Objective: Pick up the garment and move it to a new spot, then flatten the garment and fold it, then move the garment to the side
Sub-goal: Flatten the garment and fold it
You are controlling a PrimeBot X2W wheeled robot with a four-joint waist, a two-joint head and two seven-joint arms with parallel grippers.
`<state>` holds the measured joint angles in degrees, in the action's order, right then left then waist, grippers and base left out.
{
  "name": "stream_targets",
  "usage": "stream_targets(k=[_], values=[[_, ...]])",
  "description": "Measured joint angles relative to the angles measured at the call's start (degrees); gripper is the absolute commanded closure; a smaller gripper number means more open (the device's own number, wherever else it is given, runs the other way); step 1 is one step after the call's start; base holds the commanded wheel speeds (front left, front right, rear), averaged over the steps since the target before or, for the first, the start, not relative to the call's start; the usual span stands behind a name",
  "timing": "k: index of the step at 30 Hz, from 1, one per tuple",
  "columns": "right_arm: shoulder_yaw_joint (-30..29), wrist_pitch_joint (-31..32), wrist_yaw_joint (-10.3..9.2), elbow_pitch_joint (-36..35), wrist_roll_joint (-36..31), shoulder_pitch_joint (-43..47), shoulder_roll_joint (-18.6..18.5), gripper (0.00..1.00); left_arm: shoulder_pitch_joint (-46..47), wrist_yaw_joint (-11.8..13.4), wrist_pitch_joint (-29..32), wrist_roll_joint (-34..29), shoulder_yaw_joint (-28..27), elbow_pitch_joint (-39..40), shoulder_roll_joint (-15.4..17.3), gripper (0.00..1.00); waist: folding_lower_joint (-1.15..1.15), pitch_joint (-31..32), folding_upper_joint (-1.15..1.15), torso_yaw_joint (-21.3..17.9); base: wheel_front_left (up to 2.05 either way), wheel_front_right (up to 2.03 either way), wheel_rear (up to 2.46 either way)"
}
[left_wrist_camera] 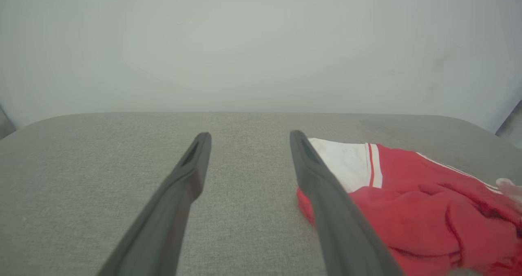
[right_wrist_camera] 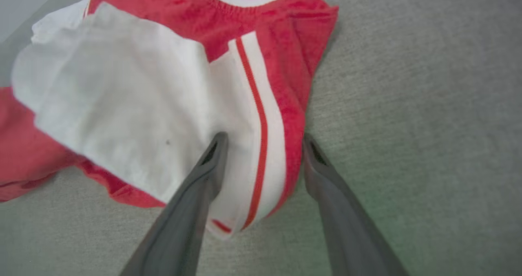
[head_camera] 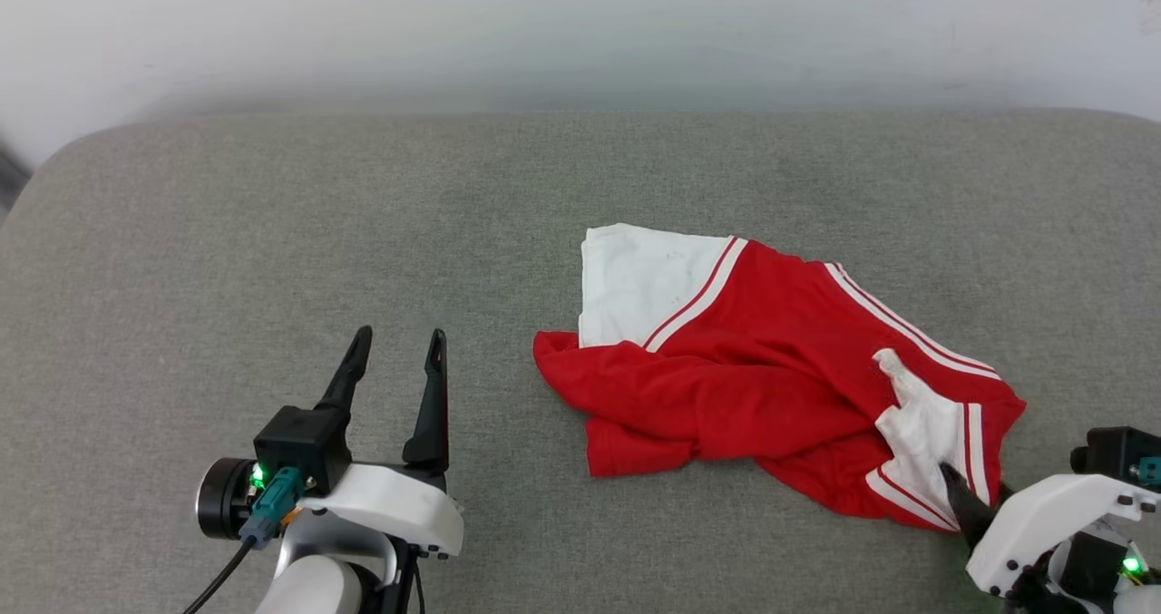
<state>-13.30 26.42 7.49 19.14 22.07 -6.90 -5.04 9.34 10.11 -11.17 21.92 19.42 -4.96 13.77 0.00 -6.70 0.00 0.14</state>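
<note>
Garment: soft red jersey T-shirt with white sleeves lay crumpled right of centre on the grey fabric cushion, near its front edge.
Handling: judged light and limp; pinch the striped sleeve hem.
Right gripper: partly open, straddled hem, nothing clamped.
Left gripper: wide open, empty.
Views: right wrist view showed fingers flanking hem; head view showed the whole heap.

Head camera looks down from above; wrist cameras sit low (right one closest), all sharing the garment.

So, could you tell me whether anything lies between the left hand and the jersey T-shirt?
Nothing visible does: bare grey upholstery separates the open left hand from the crumpled red jersey T-shirt to its right.
</note>
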Motion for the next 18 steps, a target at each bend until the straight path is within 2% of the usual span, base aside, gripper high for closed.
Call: stream_targets(k=[7,10,12,18], values=[[2.8,-11.4,0.0,-2.1,-1.7,0.1,0.4,0.0,-0.7,0.2,0.6,0.2,0.3,0.5,0.3,0.0,0.0,0.7,0.0,-0.3,0.0,0.0,0.0],[5.2,-12.7,0.0,-5.2,-2.9,0.1,-0.5,0.0,-1.0,0.5,0.7,0.4,0.4,0.6,0.3,0.0,0.0,1.0,0.0,-0.2,0.0,0.0,0.0],[7.8,-10.3,0.0,-8.2,-3.2,0.1,-1.8,0.0,-1.1,0.5,0.7,0.5,0.5,0.6,0.4,0.0,0.0,1.3,0.0,-0.2,0.0,0.0,0.0],[16.9,5.1,0.01,-15.3,-4.0,0.0,-6.8,0.0,-1.7,0.6,0.9,0.5,0.8,0.6,0.4,0.0,0.0,1.5,0.0,0.2,0.0,0.0,0.0]])
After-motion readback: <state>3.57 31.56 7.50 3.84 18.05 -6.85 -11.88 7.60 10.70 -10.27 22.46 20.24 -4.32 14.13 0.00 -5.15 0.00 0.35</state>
